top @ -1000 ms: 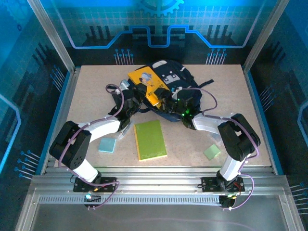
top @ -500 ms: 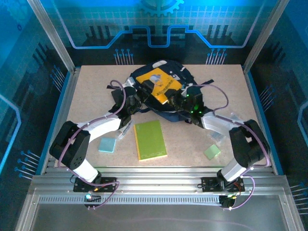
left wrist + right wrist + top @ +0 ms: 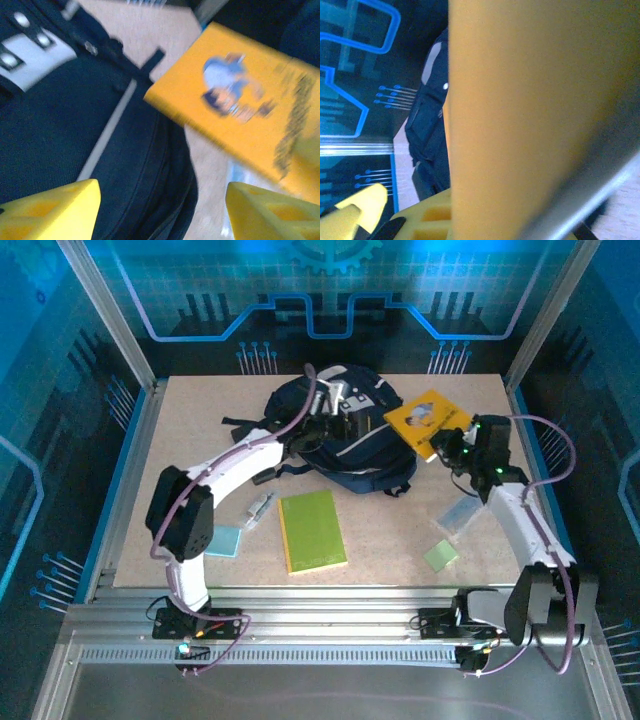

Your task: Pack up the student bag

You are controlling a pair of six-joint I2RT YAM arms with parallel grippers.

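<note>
Bag (image 3: 352,462) lies under left end effector (image 3: 334,421); right end effector (image 3: 453,446) grips book (image 3: 427,420).

The orange book (image 3: 240,110) is looking blurred, its print unreadable; in the right wrist view it is partly covering the student bag (image 3: 427,130).

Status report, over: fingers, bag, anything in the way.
Left fingers open over the backpack, empty. Right fingers shut on the yellow book, right of the backpack, outside it. Green notebook flat on the table in front.
</note>
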